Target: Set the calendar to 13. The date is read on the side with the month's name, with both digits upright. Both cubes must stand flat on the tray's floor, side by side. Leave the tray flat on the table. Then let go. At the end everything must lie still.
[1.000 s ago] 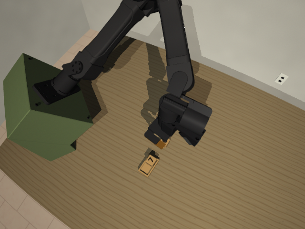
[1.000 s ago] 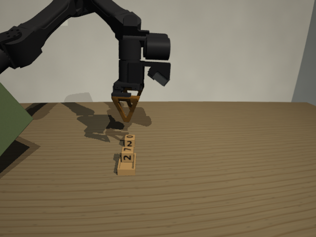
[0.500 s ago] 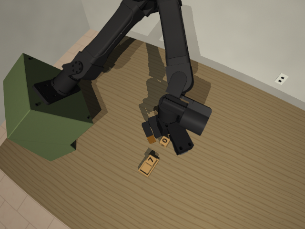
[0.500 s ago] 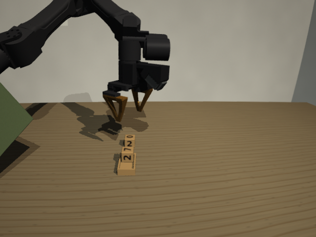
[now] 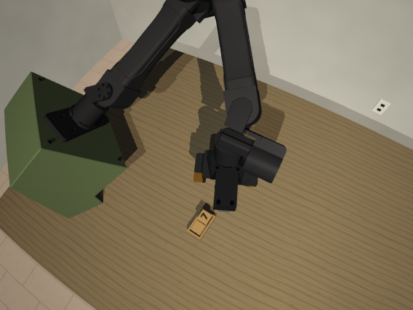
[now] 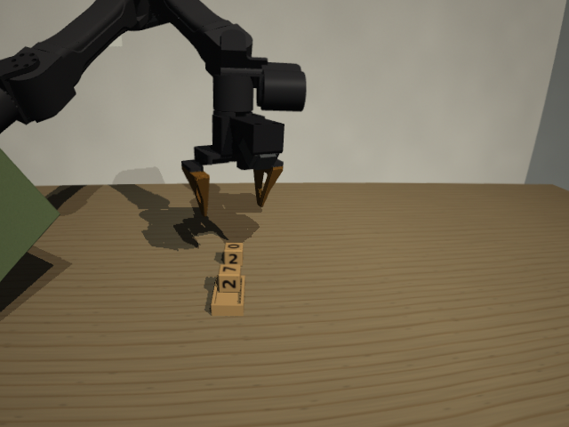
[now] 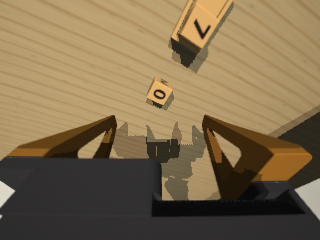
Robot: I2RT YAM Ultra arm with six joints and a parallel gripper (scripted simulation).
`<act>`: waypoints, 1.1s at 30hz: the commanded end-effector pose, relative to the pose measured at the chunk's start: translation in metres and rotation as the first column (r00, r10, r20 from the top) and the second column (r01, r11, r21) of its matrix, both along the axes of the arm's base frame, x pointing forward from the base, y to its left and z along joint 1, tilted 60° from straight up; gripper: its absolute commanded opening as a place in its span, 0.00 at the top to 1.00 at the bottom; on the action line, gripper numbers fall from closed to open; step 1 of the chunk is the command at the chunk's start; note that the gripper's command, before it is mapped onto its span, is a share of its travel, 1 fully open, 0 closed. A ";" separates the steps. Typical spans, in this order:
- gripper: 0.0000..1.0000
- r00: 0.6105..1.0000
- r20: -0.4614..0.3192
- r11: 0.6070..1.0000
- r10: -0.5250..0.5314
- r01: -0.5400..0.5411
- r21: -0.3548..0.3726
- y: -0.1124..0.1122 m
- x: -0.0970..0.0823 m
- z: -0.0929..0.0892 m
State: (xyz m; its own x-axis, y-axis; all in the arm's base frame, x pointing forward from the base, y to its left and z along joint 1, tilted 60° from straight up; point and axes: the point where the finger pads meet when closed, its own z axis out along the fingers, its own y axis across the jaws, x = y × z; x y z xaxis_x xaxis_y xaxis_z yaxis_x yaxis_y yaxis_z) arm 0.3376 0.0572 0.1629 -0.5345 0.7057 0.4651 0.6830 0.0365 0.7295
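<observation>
Your gripper hovers with fingers wide apart; the loose cube sits just outside the tray, at twelve o'clock in the wrist view; square up before descending.

jaws: rotated abt. vert. vs 1 s ago | loose cube: now hidden, top view
</observation>
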 end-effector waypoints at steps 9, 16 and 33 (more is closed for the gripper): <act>0.00 0.935 -0.304 0.955 -0.185 0.243 0.167 -0.001 0.002 0.000; 0.55 0.913 -0.352 0.941 -0.204 0.282 0.186 -0.001 0.002 0.000; 0.55 0.913 -0.352 0.941 -0.204 0.282 0.186 -0.001 0.002 0.000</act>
State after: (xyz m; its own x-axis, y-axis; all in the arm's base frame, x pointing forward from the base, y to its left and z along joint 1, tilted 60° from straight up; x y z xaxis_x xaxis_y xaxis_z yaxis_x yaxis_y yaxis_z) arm 0.3390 0.0587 0.1624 -0.1559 0.6411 0.7515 0.8518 -0.2980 0.4309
